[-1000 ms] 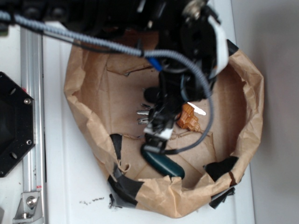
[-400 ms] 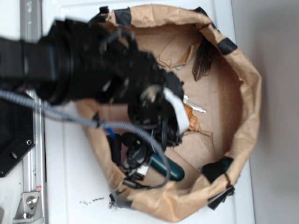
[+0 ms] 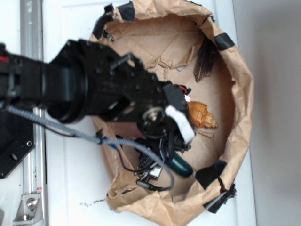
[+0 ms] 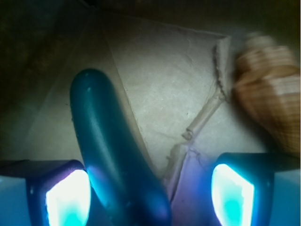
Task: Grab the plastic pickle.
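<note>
Pickle: the plastic pickle (image 4: 115, 165) lies on the paper floor of the brown paper bag (image 3: 244, 99), near the bag's taped lower wall; only its teal end (image 3: 181, 167) peeks out from under the arm in the exterior view.
Jaws: the gripper (image 4: 150, 195) stands spread wide, holding nothing, with the pickle's near end between the two lit fingers (image 4: 68, 197) and hugging the left one, a clear gap left on the right side.
Neighbours: the seashell (image 4: 273, 101) sits off to the right, apart from the pickle; the dark feather (image 3: 205, 59) is well away at the bag's far side.
Step in hand: I'd judge it as settling over the pickle before the squeeze.
Doing it well: shift a touch so the pickle sits centred, stay low so the fingers reach past its rounded flanks, then close gently; it looks smooth and glossy, so an off-centre pinch could squirt it out.
Watch for: the crumpled bag wall and the loose paper fold near the right finger catching.
</note>
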Controlling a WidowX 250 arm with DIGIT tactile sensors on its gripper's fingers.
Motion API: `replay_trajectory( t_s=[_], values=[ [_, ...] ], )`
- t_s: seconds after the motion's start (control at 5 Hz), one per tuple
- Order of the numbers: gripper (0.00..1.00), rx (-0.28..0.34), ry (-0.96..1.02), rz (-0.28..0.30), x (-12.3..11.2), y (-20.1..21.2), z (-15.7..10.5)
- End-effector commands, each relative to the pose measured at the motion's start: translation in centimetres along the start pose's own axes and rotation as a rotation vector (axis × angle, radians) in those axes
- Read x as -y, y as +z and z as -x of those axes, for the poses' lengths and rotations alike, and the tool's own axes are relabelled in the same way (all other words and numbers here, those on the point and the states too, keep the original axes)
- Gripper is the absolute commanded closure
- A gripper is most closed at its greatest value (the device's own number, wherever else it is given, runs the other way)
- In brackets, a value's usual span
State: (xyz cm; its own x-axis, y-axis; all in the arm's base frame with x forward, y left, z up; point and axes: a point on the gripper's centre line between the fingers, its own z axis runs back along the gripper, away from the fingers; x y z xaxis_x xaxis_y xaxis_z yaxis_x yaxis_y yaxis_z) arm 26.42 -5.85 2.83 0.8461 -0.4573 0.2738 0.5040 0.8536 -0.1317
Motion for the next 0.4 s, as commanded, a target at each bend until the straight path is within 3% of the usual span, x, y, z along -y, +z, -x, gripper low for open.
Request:
replay_trajectory(
  t_s=[0.0, 0.2],
  values=[
    [1.00, 0.047, 0.006, -0.118, -0.9, 1.6, -1.7],
    [1.00, 0.046, 0.059, -0.118, -2.4, 2.0, -1.4]
  ],
)
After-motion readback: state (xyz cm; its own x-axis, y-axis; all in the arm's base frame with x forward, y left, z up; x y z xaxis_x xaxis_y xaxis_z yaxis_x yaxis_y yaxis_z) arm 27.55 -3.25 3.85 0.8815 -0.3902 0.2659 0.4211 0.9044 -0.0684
